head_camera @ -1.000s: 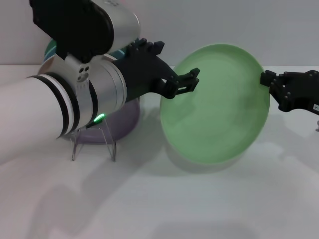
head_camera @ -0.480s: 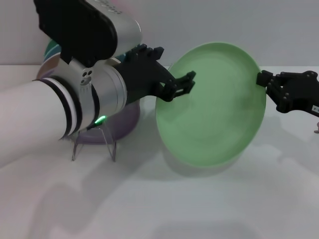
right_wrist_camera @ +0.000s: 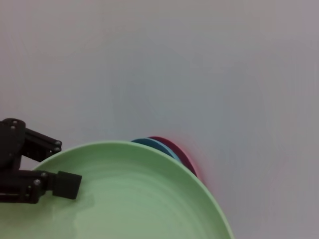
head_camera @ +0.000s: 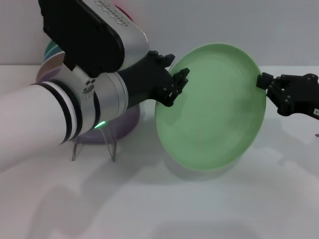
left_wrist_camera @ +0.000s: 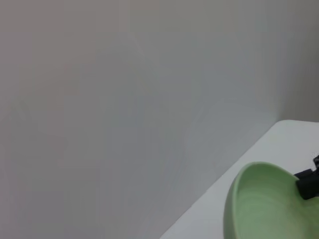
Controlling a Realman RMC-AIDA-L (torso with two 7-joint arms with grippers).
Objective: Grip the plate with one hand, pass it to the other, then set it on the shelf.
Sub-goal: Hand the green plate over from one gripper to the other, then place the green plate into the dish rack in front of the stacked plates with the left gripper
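Since the earlier frame, the left claw point(head_camera: 175, 85) has closed in on the plate point(head_camera: 212, 107) rim; whether it pinches yet cannot be told. Head view: the right claw point(head_camera: 266, 84) pinches the far-right rim, holding the plate tilted above the white surface point(head_camera: 159, 204), right of the shelf point(head_camera: 94, 142). Judged rigid, smooth, breakable; grip the rim only.

Left wrist view: plate point(left_wrist_camera: 264, 204), bare wall.

Right wrist view: left claw point(right_wrist_camera: 60, 181) on the rim.

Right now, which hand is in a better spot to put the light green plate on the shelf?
The left hand, I think. It is at the plate rim on the side toward the shelf, which stands close by the left arm. The right hand grips the opposite rim, farther from the shelf.
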